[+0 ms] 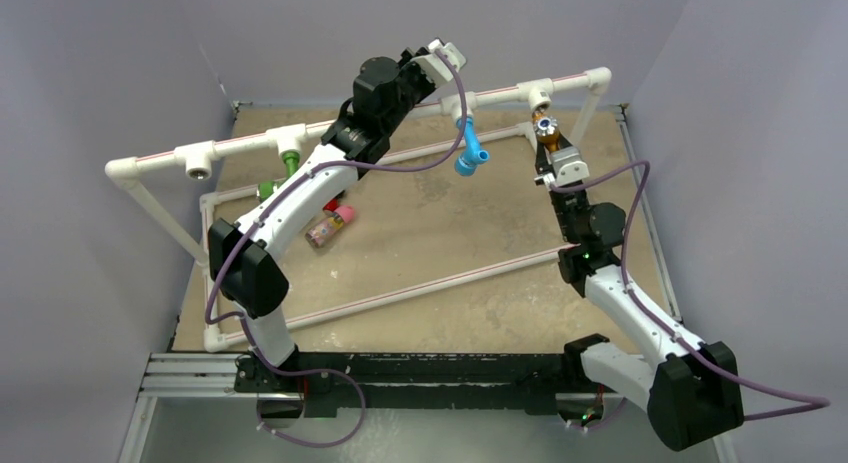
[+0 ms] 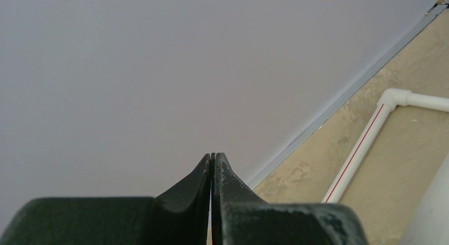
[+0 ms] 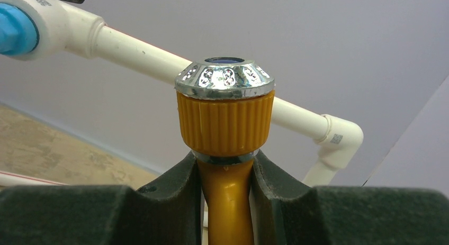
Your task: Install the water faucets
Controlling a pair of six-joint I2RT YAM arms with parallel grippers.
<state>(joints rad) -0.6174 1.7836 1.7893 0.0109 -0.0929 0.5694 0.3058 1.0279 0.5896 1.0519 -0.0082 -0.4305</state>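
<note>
Lavender walls (image 1: 120, 63) box in a tan counter (image 1: 440, 243) w/ a white pipe frame (image 1: 240, 143) standing on it.

Far left: the end tee (image 1: 197, 163) on the top rail sits open, nothing in it. Next tee along carries the green faucet (image 1: 290, 165), hanging down and seated by the look of it. Just below, a pink piece (image 1: 332, 225) lies loose on the counter beside the left arm.

Left hand (image 1: 447, 55) is up high by the back wall, jaws pressed together on nothing. Its wrist cam sees mostly wall, so it's parked for now.

Centre: the blue faucet (image 1: 468, 148) hangs from its tee, spout down.

Right side is where the action is. Right hand (image 3: 225, 168) is clamped on the orange faucet (image 3: 225, 123) at the stem, just under the ribbed collar, chromed end up. It's just below the right tee (image 1: 541, 91). Can't tell if they touch, as the cap hides the socket in the wrist cam.

Step in hand, I'd say: seating orange, prob. the third one in. Next move needs the round end squared to the socket, then a straight push up and likely a twist.

Room: the corner elbow (image 1: 598, 79) and its post are close on the right, w/ the side wall near behind. Blue is apart on the left. Open space below and toward the bases.
</note>
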